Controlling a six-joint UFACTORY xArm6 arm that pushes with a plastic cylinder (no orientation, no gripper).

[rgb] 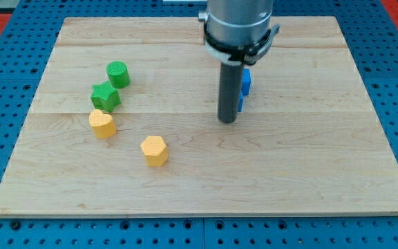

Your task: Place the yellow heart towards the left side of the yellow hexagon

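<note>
— One tool listed?
— My tip (227, 121), bare, touching no block; blue block (245, 83) just behind it.
— Target?
— Yellow heart (102, 124), toward the board's left edge, already left of yellow hexagon (154, 150); both lie left of the tip.

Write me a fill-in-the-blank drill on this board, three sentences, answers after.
1. The yellow heart block lies to the view's ____ of the yellow hexagon block.
2. The green star block touches the yellow heart's ____ edge.
3. A ____ block sits partly hidden behind the rod, above my tip.

Answers: left; top; blue
</note>
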